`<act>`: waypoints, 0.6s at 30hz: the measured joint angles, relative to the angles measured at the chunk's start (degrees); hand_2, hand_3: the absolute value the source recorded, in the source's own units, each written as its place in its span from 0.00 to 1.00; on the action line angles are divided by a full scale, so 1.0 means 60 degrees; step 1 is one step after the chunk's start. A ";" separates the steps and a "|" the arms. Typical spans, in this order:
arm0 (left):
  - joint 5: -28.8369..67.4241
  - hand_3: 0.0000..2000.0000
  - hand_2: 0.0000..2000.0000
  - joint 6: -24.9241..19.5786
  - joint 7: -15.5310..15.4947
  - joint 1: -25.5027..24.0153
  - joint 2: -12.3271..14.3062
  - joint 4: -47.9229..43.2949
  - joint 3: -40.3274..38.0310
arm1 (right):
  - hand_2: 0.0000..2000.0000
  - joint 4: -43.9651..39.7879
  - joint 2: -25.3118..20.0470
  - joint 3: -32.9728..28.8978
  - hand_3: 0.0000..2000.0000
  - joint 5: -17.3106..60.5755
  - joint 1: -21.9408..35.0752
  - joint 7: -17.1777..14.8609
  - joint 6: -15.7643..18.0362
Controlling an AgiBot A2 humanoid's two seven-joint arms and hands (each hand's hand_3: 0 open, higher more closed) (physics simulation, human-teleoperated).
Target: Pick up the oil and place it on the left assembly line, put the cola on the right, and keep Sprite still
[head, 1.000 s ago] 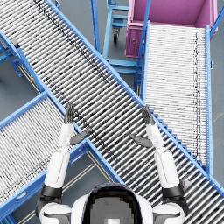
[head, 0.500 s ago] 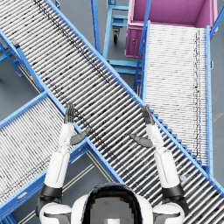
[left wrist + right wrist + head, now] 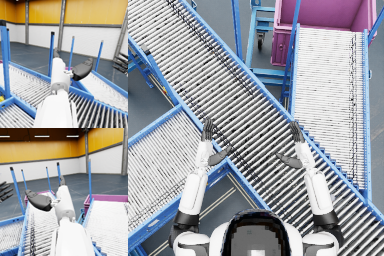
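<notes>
No oil, cola or Sprite shows in any view. In the head view my left hand (image 3: 209, 145) hovers open over the near edge of the long diagonal roller conveyor (image 3: 228, 95), fingers stretched forward and thumb out. Opposite it, my right hand (image 3: 294, 146) is held the same way over the same conveyor, holding nothing. The left wrist view shows the left hand (image 3: 81, 70) with its thumb spread, and the right wrist view shows the right hand (image 3: 41, 200) likewise empty.
A second roller conveyor (image 3: 158, 165) branches off at the lower left, and a third (image 3: 330, 95) runs up the right side to a magenta bin (image 3: 323, 15). Blue frame rails and posts (image 3: 237, 25) border the lines. Grey floor lies between them.
</notes>
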 measured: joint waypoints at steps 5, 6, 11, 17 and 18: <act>0.0000 0.00 0.00 0.0000 0.0000 0.0000 0.0000 0.0000 0.0000 | 0.00 0.0000 0.0000 0.0000 0.00 0.0000 0.0000 0.0000 0.0000; 0.0000 0.00 0.00 0.0000 0.0000 0.0000 0.0000 0.0000 0.0000 | 0.00 0.0000 0.0000 0.0000 0.00 0.0000 0.0000 0.0000 0.0000; 0.0000 0.00 0.00 0.0000 0.0000 0.0000 0.0000 0.0000 0.0000 | 0.00 0.0000 0.0000 0.0000 0.00 0.0000 0.0000 0.0000 0.0000; 0.0000 0.00 0.00 0.0000 0.0000 0.0000 0.0000 0.0000 0.0000 | 0.00 0.0000 0.0000 0.0000 0.00 0.0000 0.0000 0.0000 0.0000; 0.0000 0.00 0.00 0.0000 0.0000 0.0000 0.0000 0.0000 0.0000 | 0.00 0.0000 0.0000 0.0000 0.00 0.0000 0.0000 0.0000 0.0000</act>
